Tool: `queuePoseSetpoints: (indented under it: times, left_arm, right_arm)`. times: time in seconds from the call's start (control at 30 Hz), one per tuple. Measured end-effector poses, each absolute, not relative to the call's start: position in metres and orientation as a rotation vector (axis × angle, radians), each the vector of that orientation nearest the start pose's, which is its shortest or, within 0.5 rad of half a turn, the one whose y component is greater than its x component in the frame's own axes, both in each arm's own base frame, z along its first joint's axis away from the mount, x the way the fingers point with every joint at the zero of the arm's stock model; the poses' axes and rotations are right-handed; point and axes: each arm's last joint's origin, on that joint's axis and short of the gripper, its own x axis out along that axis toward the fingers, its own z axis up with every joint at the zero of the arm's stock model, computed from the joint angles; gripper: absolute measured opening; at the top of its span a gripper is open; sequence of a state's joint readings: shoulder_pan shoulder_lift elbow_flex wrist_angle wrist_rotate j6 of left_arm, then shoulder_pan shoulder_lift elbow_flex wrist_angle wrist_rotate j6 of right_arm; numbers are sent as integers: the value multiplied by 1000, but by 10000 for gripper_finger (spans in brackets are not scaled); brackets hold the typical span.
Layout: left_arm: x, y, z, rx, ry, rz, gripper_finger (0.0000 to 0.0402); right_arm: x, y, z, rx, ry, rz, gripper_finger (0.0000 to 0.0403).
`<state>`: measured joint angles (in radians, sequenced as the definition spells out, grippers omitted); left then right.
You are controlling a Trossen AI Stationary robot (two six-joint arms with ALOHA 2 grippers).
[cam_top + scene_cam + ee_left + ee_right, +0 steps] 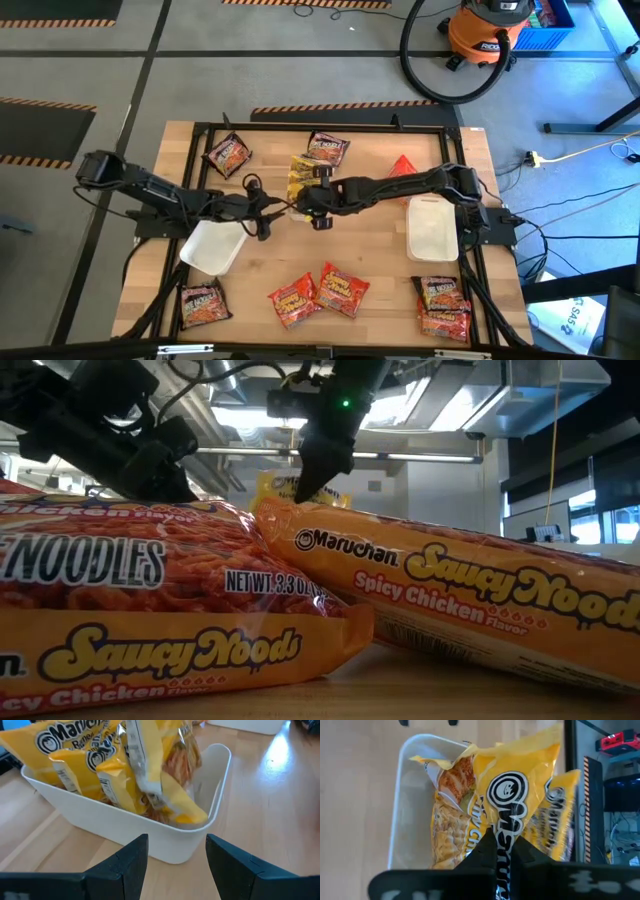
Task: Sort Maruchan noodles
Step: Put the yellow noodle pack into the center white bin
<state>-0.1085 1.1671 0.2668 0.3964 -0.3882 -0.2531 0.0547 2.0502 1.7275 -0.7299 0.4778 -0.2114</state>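
While right gripper (pixel 500 851) pinches yellow noodle packet (pixel 515 795) over white tray (pixel 412 795) of yellow packets, left gripper (pixel 176 852) waits beside tray, fingers spread, empty.

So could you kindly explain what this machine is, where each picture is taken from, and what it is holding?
It is a robot with two dark arms at a wooden table, each ending in a two-finger pincer. One picture looks straight down, one sits at table height, and one camera rides on each wrist. Ramen packets lie scattered: red-orange ones near the front edge, dark ones at the back. The right pincer is shut on a yellow packet over a white tray that holds other yellow packets. The left pincer is open, empty, facing that tray. Two other white trays sit on the table.
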Motion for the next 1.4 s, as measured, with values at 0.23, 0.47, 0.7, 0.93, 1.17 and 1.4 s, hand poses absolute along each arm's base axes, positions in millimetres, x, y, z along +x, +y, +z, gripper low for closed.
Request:
queuePoseSetpoints:
  times: [0.23, 0.47, 0.7, 0.93, 1.17, 1.4]
  left_arm:
    - [203, -11, 140, -121, 458, 334, 192]
    - [205, -11, 140, -127, 435, 332, 192]
    - [206, -10, 142, -130, 423, 334, 192]
    - [206, -8, 143, -137, 408, 345, 192]
    - [206, -8, 143, -136, 408, 345, 192]
    - [206, -8, 143, -137, 409, 340, 192]
  right_arm:
    - [441, 11, 236, -443, 1049, -246, 1]
    - [444, 10, 228, -444, 1066, -242, 1]
    - [447, 11, 213, -454, 1108, -229, 1]
    - [453, 12, 198, -444, 1118, -202, 1]
    - [455, 12, 196, -438, 1110, -193, 1]
    - [457, 14, 196, -390, 1090, -126, 1]
